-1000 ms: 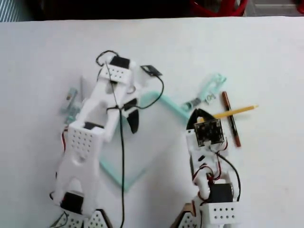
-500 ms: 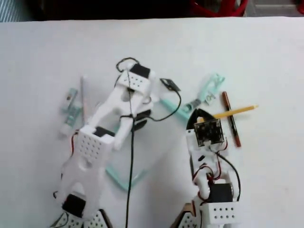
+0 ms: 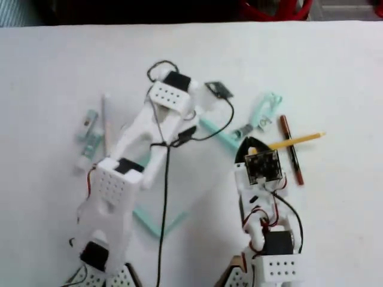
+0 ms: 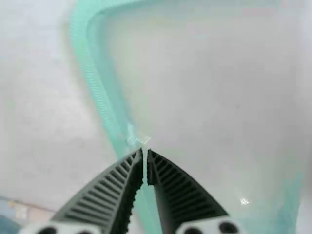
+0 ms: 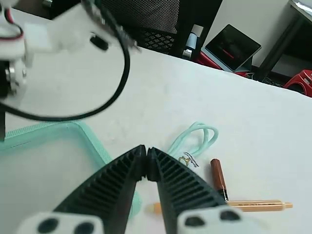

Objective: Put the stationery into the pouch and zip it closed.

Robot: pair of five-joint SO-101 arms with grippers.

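The left hand (image 4: 145, 155) was pinched together at the teal zipper (image 4: 100, 92) of the clear plastic pouch (image 4: 204, 97). The right hand (image 5: 146, 153), likewise together, hovered near the yellow pencil (image 5: 258, 206).

Overhead and wrist views sharing pouch (image 3: 194, 176)

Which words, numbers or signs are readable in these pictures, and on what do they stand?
No text can be read.
Print on the small tag: too small and blurred.
Label on the small teal item: blurred.
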